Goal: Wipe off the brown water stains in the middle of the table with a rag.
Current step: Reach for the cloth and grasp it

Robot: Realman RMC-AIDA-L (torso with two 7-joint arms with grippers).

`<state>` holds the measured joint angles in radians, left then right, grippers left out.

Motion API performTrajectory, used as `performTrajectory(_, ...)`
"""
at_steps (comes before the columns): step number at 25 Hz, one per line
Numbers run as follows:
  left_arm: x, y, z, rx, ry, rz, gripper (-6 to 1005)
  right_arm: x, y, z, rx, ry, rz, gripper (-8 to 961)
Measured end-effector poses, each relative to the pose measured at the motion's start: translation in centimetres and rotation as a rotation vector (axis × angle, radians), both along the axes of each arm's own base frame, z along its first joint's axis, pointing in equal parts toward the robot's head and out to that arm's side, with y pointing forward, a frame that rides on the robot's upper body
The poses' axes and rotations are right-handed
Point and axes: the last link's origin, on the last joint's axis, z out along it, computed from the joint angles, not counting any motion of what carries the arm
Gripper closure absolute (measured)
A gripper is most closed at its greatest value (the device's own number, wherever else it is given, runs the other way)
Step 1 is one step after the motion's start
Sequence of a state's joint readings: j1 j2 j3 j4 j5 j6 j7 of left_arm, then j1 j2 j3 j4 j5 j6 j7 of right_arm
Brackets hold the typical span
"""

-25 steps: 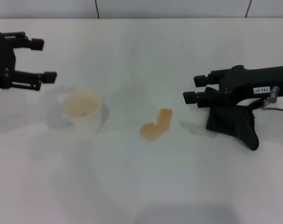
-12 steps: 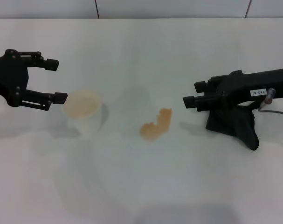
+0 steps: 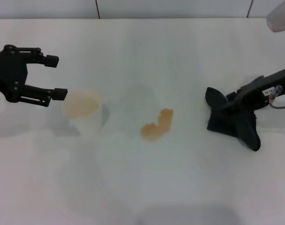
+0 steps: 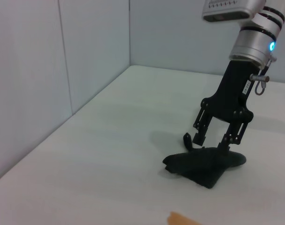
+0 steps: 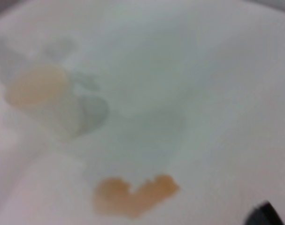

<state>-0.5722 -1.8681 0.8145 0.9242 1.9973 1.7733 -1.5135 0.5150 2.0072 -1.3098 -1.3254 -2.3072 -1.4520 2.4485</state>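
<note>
The right gripper [image 4: 212, 141] is poised directly over the rag [image 3: 236, 123], fingers pointed down and set apart, their tips at or just above the cloth; nothing is gripped yet, as far as can be judged from the left wrist view. The rag is bunched into a low heap on the table [image 3: 180, 187], toward the robot's right, well apart from the stain [image 3: 157, 125], which lies near the middle. A white cup [image 3: 84, 111] with a tan tint inside is seen to the left of the stain. The left gripper [image 3: 55, 77] is held spread wide just beside the cup's rim, above the table, with nothing between its fingers.

Several failures can be foreseen. If the fingers are closed too high, only a loose fold or a pointed corner may be pinched, and the cloth may be dropped on the way to the stain. If they are pressed too low, the tips may be driven against the tabletop. Should the rag be carried in a tight wad, little of its surface would be laid on the liquid, and the stain may be smeared outward, not absorbed. The cup may be knocked over by the left gripper if that arm is shifted toward it, which would add more liquid to the table.
</note>
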Motion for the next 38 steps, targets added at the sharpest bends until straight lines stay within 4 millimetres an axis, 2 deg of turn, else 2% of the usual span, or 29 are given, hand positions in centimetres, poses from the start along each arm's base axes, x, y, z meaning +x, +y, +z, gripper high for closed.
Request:
performTrajectory(12,0.2,0.3,0.2,0.013,0.010,-0.001,115,1.1,0.4,0.1,0.019,-0.100,-0.047,325)
performTrajectory(32,0.3,0.6,0.1,0.030,0.017,-0.008,115,2.0,0.3,-2.4,-0.007,-0.121,-0.049,361)
performTrajectory(38,0.3,0.6,0.1,0.030,0.017,-0.010,116,2.2,0.4,-2.7,-0.001,-0.128,-0.046,488)
